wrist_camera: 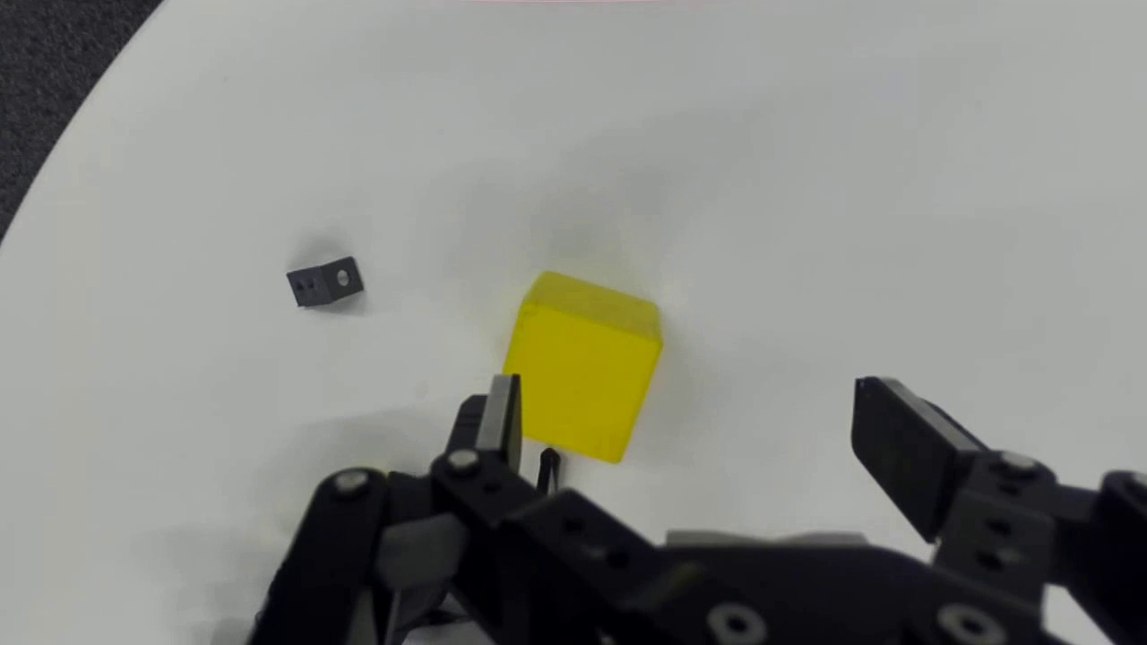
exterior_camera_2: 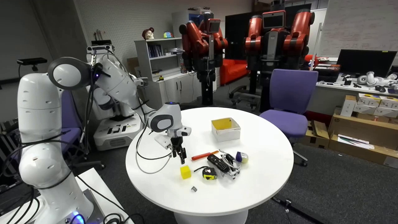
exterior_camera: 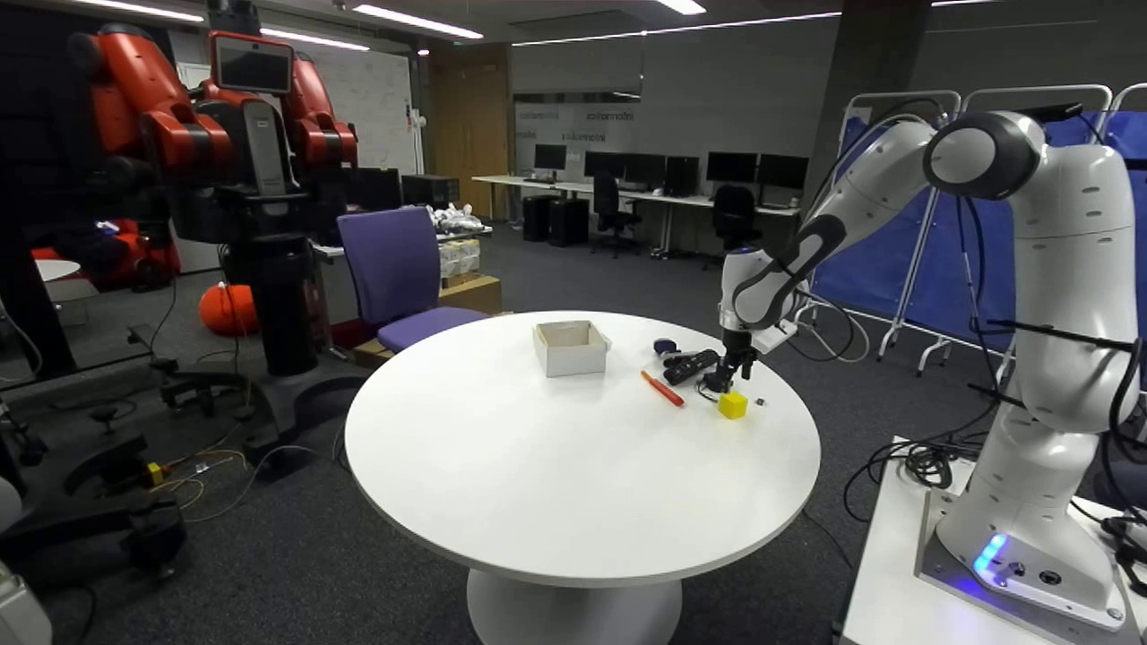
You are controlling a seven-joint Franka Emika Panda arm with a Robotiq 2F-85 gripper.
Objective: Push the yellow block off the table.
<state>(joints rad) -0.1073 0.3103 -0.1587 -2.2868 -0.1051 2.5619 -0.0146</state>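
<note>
The yellow block [exterior_camera: 732, 406] sits on the round white table [exterior_camera: 538, 484], in from its edge. It also shows in an exterior view [exterior_camera_2: 185, 172]. My gripper [exterior_camera_2: 179, 157] points down over the table beside the block. In the wrist view the gripper [wrist_camera: 687, 385] is open, with nothing between its pads. There the left fingertip overlaps the left side of the yellow block [wrist_camera: 587, 367]; I cannot tell whether they touch. The right fingertip is well apart from the block, over bare tabletop [wrist_camera: 806, 224].
A small dark bracket [wrist_camera: 325, 282] lies near the block, towards the table's edge. A tape measure [exterior_camera_2: 209, 173], a black remote [exterior_camera_2: 218, 163], cables [exterior_camera_2: 231, 165] and a red-orange stick [exterior_camera_2: 204, 155] lie close by. A white open box [exterior_camera_2: 226, 130] stands farther off.
</note>
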